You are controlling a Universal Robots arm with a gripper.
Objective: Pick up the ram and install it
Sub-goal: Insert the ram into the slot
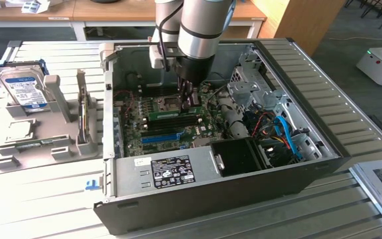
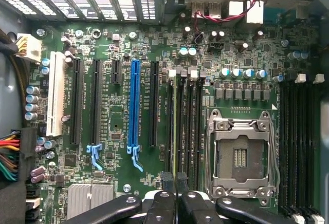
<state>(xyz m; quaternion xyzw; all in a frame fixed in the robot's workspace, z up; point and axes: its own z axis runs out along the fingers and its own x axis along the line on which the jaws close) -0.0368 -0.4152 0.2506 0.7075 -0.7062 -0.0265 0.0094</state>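
Claw (image 2: 177, 182) clamped on ram (image 1: 165, 113), held edge-on over memory slots (image 2: 191, 126), beside processor socket (image 2: 240, 154), mid-motherboard (image 2: 117, 168).

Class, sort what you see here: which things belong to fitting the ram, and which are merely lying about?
Belonging to the job:
ram
gripper, shut on the ram
memory slots
open computer case

Lying about:
hard drive
grey stand holding it
processor socket
blue card slot
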